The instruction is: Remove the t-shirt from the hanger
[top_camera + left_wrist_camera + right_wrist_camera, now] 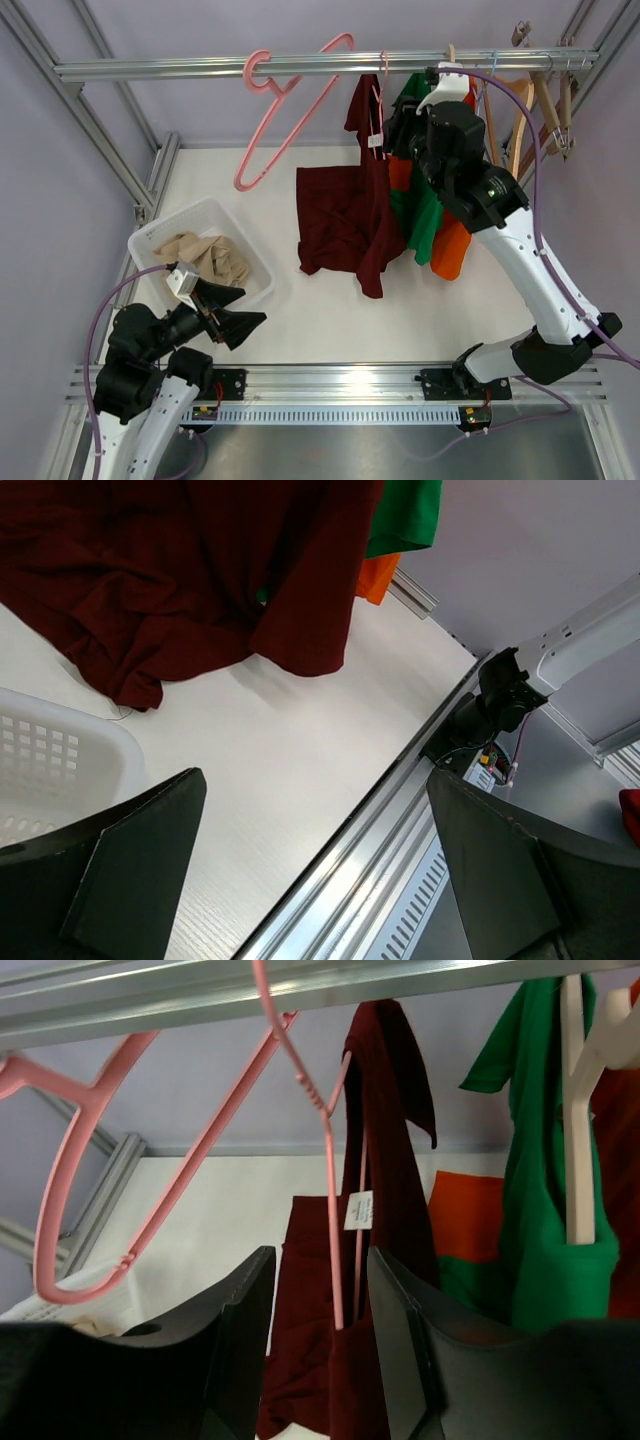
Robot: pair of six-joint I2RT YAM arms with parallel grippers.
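Partly off its hanger: maroon t-shirt at the rail, right gripper around the hanger wire

On the left side of the table stands a white plastic basket [160, 228], and inside it lies a crumpled beige cloth [208, 258]. The left wrist view catches only one rounded corner of this basket.

The maroon t-shirt [345, 215] hangs by one upper part on a thin pink hanger [328, 1190] under the aluminium rail [200, 68]. The greater part of it droops down and spreads on the white table [330, 320]. A small white tag [358, 1210] shows on the cloth beside the wire. Just to the right hang a green t-shirt [418, 225] and an orange garment [452, 252]. A second, bare pink hanger [50, 1210] hangs tilted on the rail to the left.

The right arm reaches from its base up and to the left, with the wrist high among the hanging clothes. The right gripper [320, 1335] has its jaws apart, one on each side of the hanger wire and the maroon cloth. Whether the fingers touch them I cannot tell.

The left arm is folded low beside the near corner of the basket. The left gripper [243, 312] points toward the middle of the table, with its jaws spread wide and holding nothing.
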